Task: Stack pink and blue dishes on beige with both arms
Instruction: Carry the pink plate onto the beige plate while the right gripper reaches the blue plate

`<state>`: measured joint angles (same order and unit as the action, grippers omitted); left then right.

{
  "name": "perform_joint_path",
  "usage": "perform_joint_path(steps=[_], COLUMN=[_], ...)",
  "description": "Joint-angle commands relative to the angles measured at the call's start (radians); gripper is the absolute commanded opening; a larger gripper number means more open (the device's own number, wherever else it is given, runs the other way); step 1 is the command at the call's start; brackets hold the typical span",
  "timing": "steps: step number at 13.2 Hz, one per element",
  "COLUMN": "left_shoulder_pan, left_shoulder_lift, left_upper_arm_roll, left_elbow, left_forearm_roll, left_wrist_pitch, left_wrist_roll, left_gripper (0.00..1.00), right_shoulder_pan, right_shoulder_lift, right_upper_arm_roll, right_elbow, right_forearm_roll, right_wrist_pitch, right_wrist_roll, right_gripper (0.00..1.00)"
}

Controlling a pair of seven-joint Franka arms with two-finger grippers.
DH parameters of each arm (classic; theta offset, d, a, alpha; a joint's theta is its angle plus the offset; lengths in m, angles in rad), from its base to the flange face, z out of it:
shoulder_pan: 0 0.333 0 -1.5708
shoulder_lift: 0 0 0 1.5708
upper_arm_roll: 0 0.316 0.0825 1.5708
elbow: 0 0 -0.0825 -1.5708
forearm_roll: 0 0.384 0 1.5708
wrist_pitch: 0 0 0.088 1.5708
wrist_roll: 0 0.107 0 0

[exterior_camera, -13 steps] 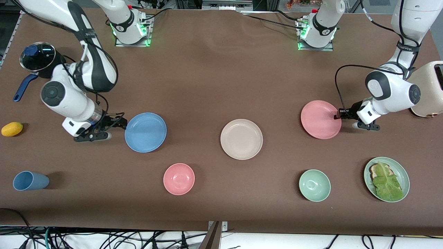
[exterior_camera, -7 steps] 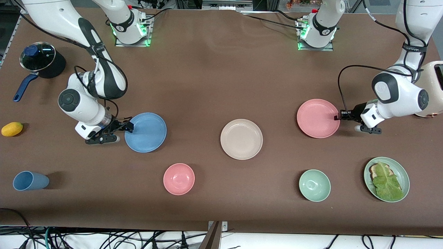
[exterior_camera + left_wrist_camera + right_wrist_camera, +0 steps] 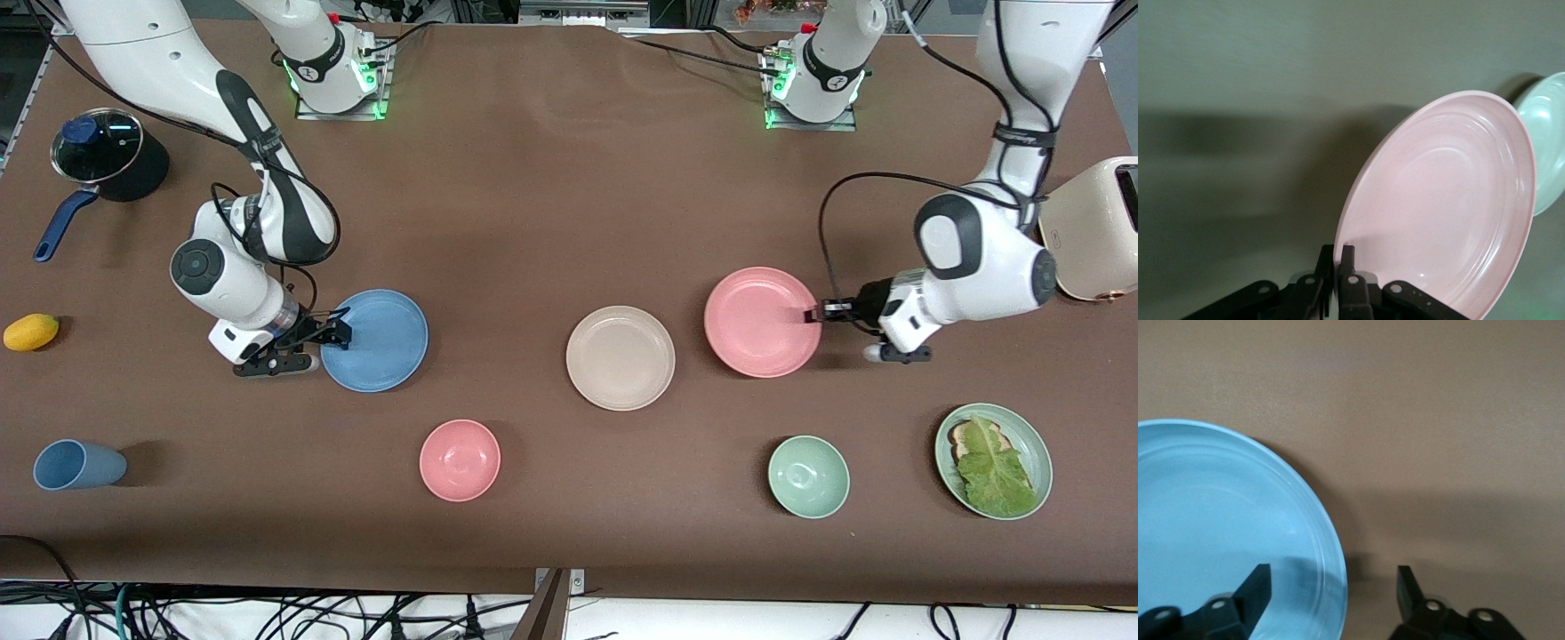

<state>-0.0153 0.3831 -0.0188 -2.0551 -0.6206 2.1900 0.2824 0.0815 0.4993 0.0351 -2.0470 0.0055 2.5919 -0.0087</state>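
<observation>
The pink plate (image 3: 763, 322) hangs tilted just off the table, beside the beige plate (image 3: 621, 357) toward the left arm's end. My left gripper (image 3: 813, 315) is shut on its rim; in the left wrist view the gripper (image 3: 1339, 250) pinches the edge of the pink plate (image 3: 1451, 207). The blue plate (image 3: 378, 340) lies flat toward the right arm's end. My right gripper (image 3: 340, 331) is open and straddles its rim. In the right wrist view the gripper (image 3: 1335, 577) has one finger over the blue plate (image 3: 1218, 520) and the other over bare table.
A pink bowl (image 3: 460, 460), a green bowl (image 3: 808, 476) and a green plate with lettuce (image 3: 993, 460) sit nearer the camera. A cream toaster (image 3: 1093, 229) stands at the left arm's end. A blue cup (image 3: 78, 464), a yellow fruit (image 3: 31, 332) and a lidded pot (image 3: 107, 156) are at the right arm's end.
The left gripper has carried the pink plate toward the beige plate. The right gripper has slid in over the blue plate's rim.
</observation>
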Motion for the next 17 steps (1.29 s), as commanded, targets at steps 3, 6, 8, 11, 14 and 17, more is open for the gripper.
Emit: perform_joint_path(steps=[3, 6, 8, 11, 14, 17], left_shoulder_pan=[-0.138, -0.210, -0.261, -0.310, -0.350, -0.376], left_shoulder_lift=[0.017, 0.033, 0.046, 0.088, 0.138, 0.189], left_upper_arm_roll=[0.011, 0.010, 0.010, 0.010, 0.011, 0.011], left_elbow=[0.072, 0.084, 0.095, 0.145, 0.203, 0.265], left_forearm_roll=[-0.037, -0.037, -0.037, -0.037, -0.037, -0.036], left_wrist_pitch=[0.005, 0.077, 0.123, 0.148, 0.180, 0.192], left_wrist_roll=[-0.198, -0.299, -0.370, -0.445, -0.517, -0.578], left_gripper=[0.00, 0.00, 0.00, 0.00, 0.00, 0.00], right_shoulder_pan=[-0.002, -0.003, -0.002, -0.002, -0.002, -0.002], right_shoulder_lift=[0.013, 0.013, 0.013, 0.012, -0.005, -0.010], right_upper_arm_roll=[0.005, 0.005, 0.005, 0.005, 0.005, 0.005], right_elbow=[0.001, -0.001, 0.001, 0.002, 0.028, 0.187], right_forearm_roll=[0.014, 0.014, 0.016, 0.016, 0.013, 0.013], right_wrist_pitch=[0.016, 0.014, 0.008, 0.004, -0.037, -0.278], right_wrist_roll=[-0.016, -0.016, -0.016, -0.017, -0.019, -0.019], right_gripper=[0.54, 0.27, 0.04, 0.00, 0.00, 0.00])
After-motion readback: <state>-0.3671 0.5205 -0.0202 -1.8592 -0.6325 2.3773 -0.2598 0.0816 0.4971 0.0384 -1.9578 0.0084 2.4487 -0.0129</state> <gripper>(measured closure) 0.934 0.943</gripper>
